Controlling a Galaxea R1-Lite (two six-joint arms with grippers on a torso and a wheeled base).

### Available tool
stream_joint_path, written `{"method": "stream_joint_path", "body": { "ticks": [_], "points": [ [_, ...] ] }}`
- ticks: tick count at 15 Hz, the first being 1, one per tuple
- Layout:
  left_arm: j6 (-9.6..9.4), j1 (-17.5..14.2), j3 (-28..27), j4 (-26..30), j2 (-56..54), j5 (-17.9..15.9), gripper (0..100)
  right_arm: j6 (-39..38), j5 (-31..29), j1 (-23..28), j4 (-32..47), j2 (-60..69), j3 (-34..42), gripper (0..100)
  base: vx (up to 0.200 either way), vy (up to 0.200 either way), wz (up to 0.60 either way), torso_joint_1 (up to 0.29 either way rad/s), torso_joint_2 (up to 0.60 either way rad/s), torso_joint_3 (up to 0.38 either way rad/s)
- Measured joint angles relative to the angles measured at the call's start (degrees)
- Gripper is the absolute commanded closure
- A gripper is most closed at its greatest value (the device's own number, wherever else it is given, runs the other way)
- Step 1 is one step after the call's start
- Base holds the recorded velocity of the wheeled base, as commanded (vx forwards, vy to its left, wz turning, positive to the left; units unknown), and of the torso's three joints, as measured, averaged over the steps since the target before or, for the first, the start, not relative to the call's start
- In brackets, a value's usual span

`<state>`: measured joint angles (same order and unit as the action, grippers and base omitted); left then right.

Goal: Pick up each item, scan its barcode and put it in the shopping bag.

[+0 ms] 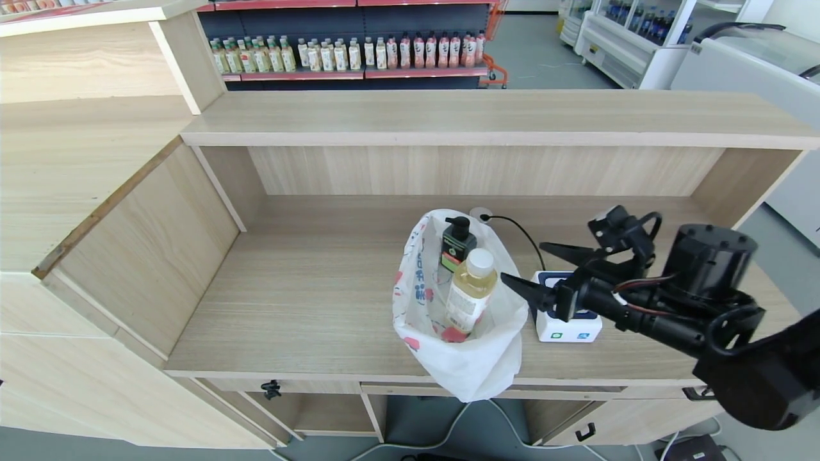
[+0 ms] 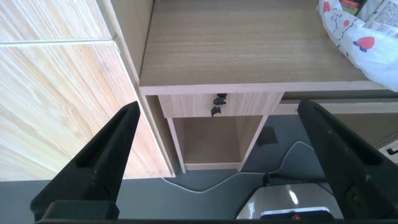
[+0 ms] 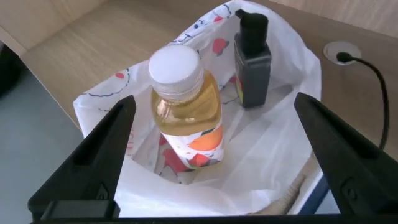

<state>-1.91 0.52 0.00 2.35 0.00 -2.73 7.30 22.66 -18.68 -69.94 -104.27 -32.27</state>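
Black, spread wide and empty, the right pincer [image 1: 525, 262] hangs right of centre in the head view, just beside the white shopping bag [image 1: 461, 365], where a yellow bottle [image 1: 471, 291] and a dark pump bottle [image 1: 457, 243] already stand. The left pincer [image 2: 217, 168] is likewise released and empty, off the front edge of the worktop [image 2: 249, 50]. Bagging looks finished, I judge.

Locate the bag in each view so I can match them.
Head view: bag stands open at the counter's front edge.
Left wrist view: bag's side, drooping over that front edge.
Right wrist view: bag's open mouth, with the bottle and pump bottle inside.
Shared landmark: the wooden counter top.
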Motion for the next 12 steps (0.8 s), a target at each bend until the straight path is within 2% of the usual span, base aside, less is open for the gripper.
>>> {"method": "stream_joint_path", "body": {
  "ticks": [3, 7, 9, 12],
  "points": [
    [0.0, 0.0, 0.0, 0.0, 0.0, 0.0, 0, 0.7, -1.9, 4.4, 12.8, 14.5, 4.5, 0, 0.0, 0.0, 0.0, 0.0, 0.0, 0.0],
    [-0.02, 0.0, 0.0, 0.0, 0.0, 0.0, 0, -1.1, -13.2, 13.6, 33.9, 32.5, 7.6, 0, 0.0, 0.0, 0.0, 0.0, 0.0, 0.0],
    [-0.02, 0.0, 0.0, 0.0, 0.0, 0.0, 0, -5.0, -18.9, 15.1, 40.0, 41.3, 10.6, 0, 0.0, 0.0, 0.0, 0.0, 0.0, 0.0],
    [-0.02, 0.0, 0.0, 0.0, 0.0, 0.0, 0, -7.8, -28.2, 16.3, 42.7, 52.6, 19.6, 0, 0.0, 0.0, 0.0, 0.0, 0.0, 0.0]
  ]
}}
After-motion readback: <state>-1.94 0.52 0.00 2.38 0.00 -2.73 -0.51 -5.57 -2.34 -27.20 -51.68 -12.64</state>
